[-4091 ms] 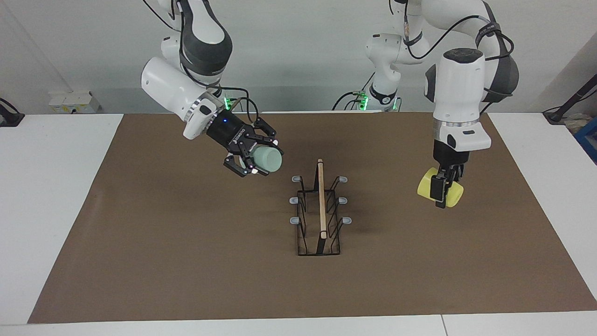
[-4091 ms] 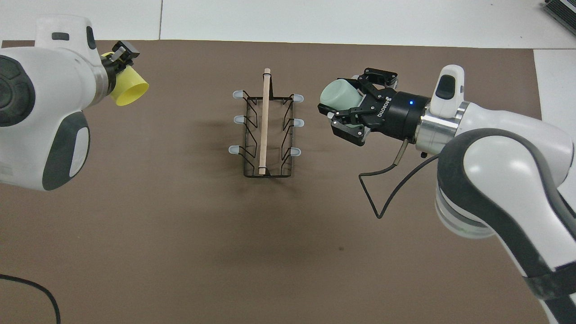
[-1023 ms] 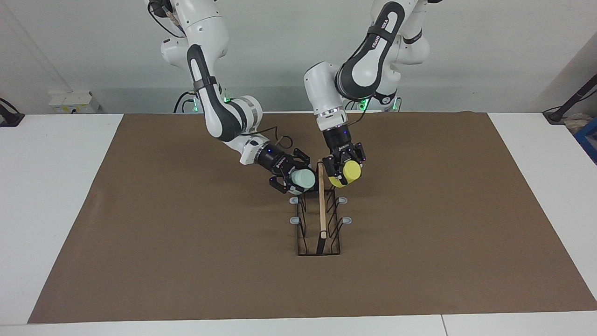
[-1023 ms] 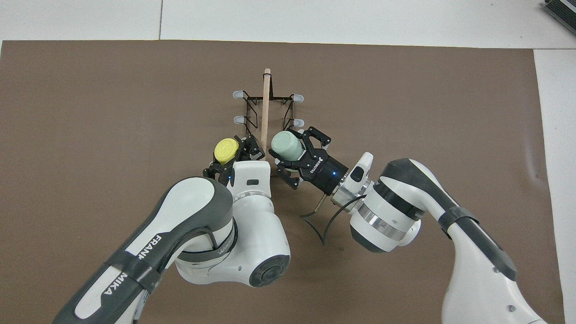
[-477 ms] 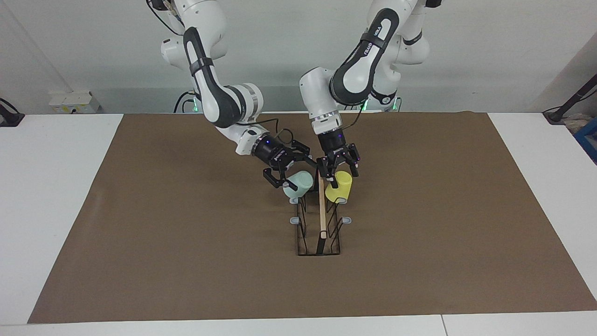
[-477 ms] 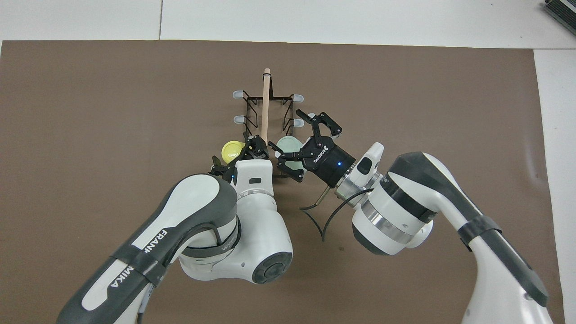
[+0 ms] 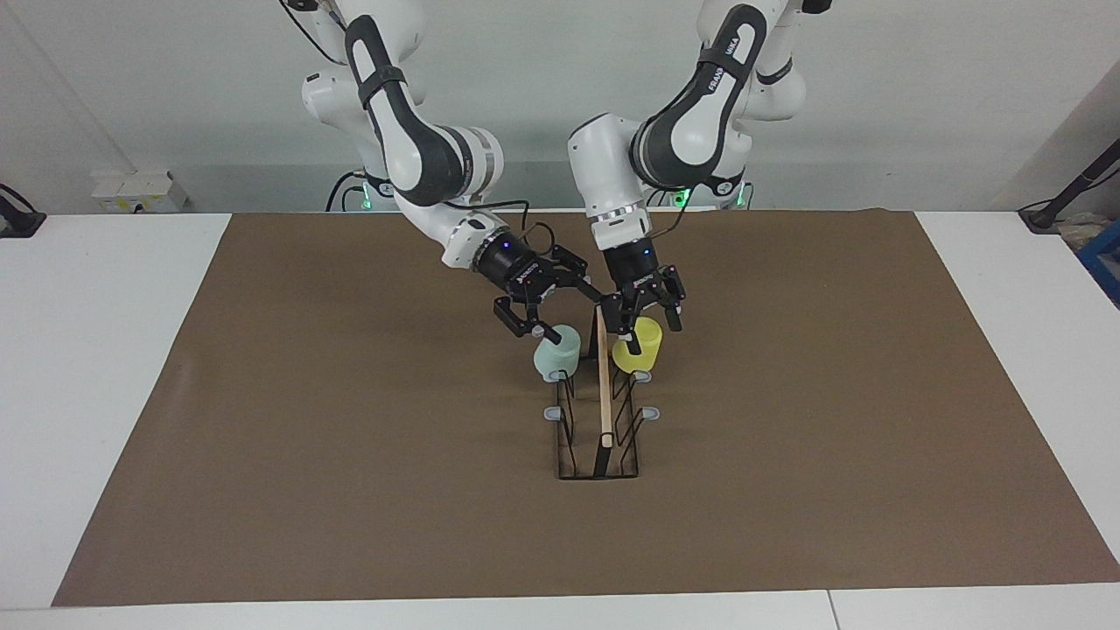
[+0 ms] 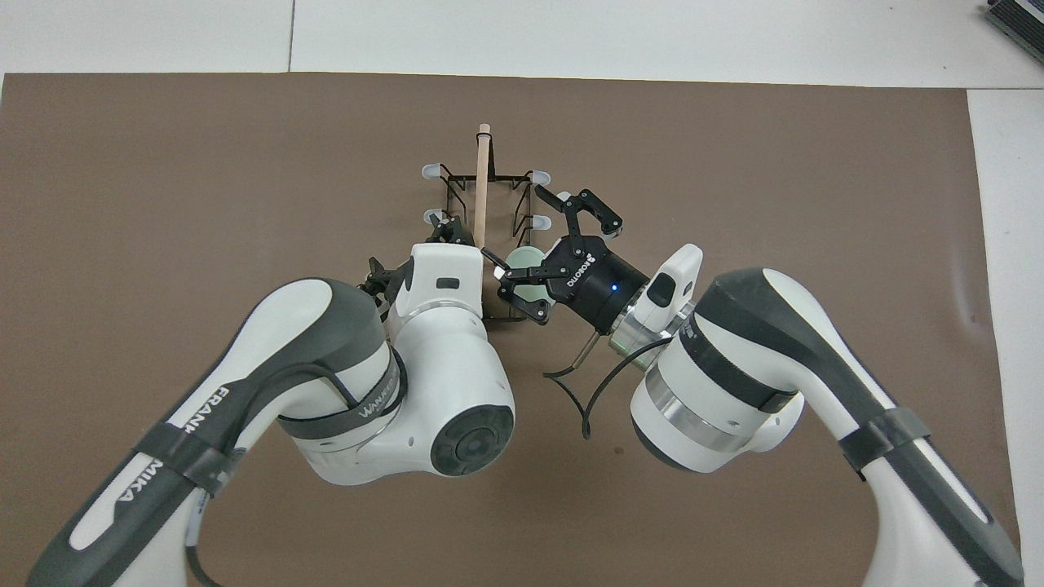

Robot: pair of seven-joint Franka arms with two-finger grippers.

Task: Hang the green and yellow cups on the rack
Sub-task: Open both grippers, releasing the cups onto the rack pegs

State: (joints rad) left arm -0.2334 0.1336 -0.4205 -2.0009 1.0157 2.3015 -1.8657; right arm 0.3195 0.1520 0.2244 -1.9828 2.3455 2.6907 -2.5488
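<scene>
The black wire rack with a wooden rod stands mid-mat and also shows in the overhead view. The mint green cup sits mouth-down on the prong nearest the robots toward the right arm's end; in the overhead view much of this cup shows. The yellow cup sits mouth-down on the matching prong toward the left arm's end and is hidden under the left arm in the overhead view. My right gripper is open just over the green cup. My left gripper is open, its fingers astride the yellow cup's top.
A brown mat covers most of the white table. The four rack prongs farther from the robots are bare. A black cable loops under the right wrist. Both arms crowd the rack's end nearest the robots.
Both arms brought the cups from the mat's ends to the rack. In the last second both grippers opened, let the cups go onto the prongs, and drew back slightly.
</scene>
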